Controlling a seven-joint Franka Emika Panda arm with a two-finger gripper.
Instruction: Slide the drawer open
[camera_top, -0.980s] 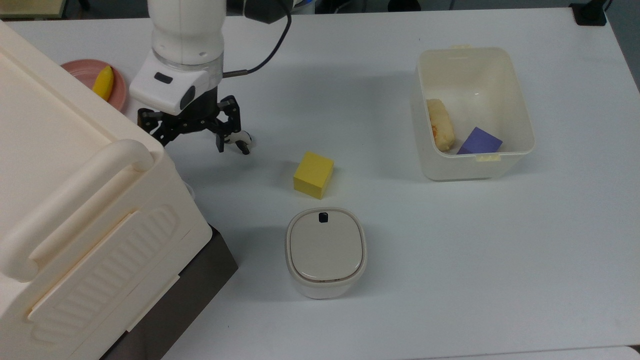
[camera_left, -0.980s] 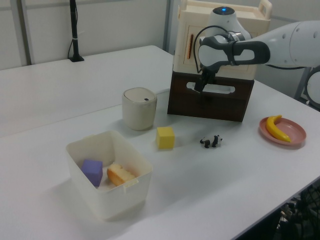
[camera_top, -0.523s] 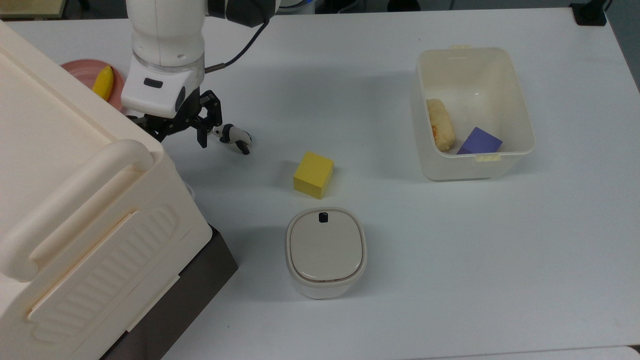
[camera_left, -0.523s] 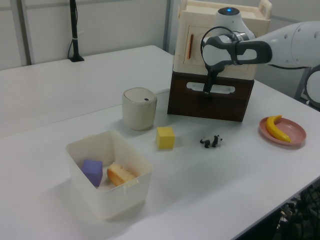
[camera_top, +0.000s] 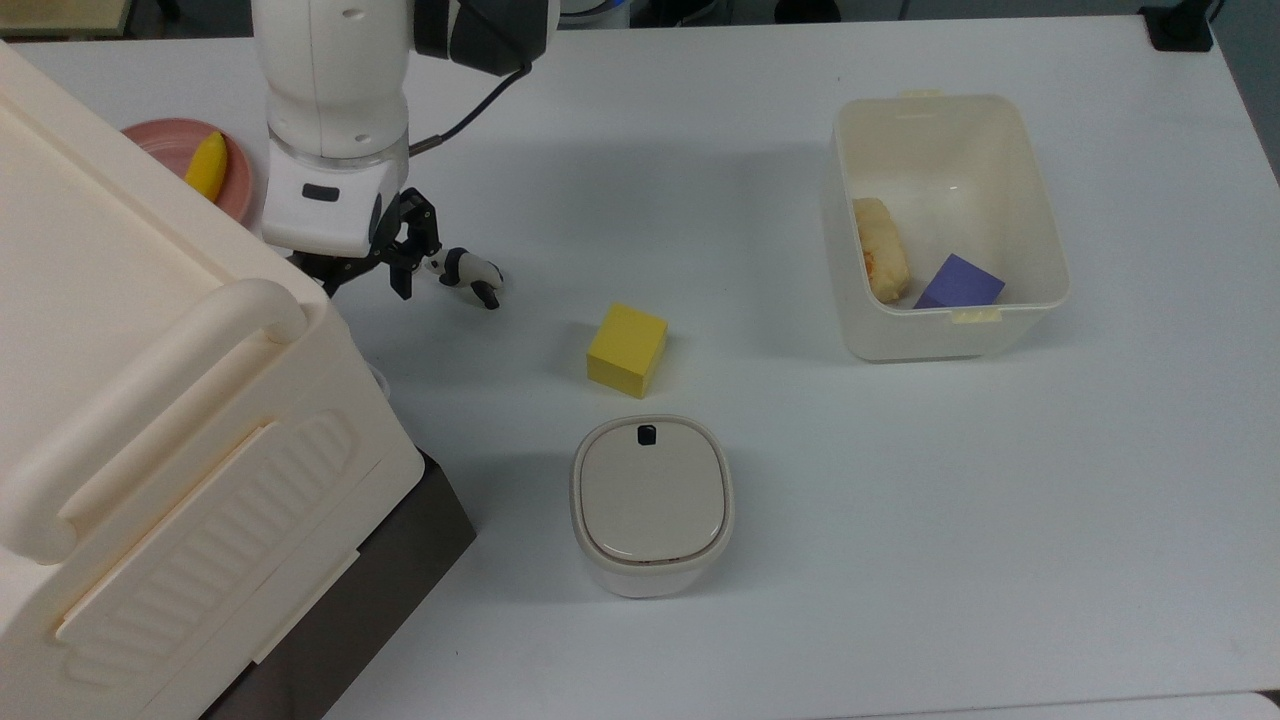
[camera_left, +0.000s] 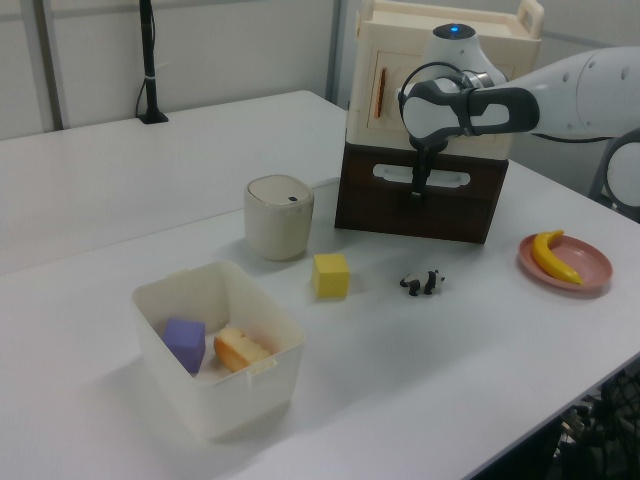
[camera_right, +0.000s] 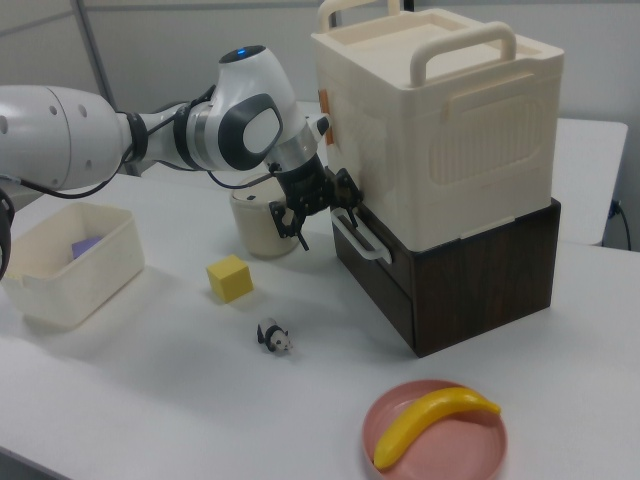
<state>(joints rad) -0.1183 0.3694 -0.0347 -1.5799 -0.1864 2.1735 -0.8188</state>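
At the front of the dark-brown wooden drawer (camera_right: 385, 268), the black two-finger gripper (camera_right: 318, 205) hangs with fingers spread around the white loop handle (camera_right: 360, 238). The drawer sits shut under the cream ribbed plastic cabinet (camera_right: 450, 120). The fingers should probably close squarely on the loop, then pull straight out along the white table (camera_left: 420, 360). The small panda figurine (camera_left: 423, 282) and yellow foam cube (camera_left: 331, 275) lie near that path.

Black two-finger gripper (camera_top: 368, 268) sits against the cream ribbed plastic cabinet (camera_top: 150, 420), small black-and-white panda figurine (camera_top: 468, 274) just beside it on the top view's right.
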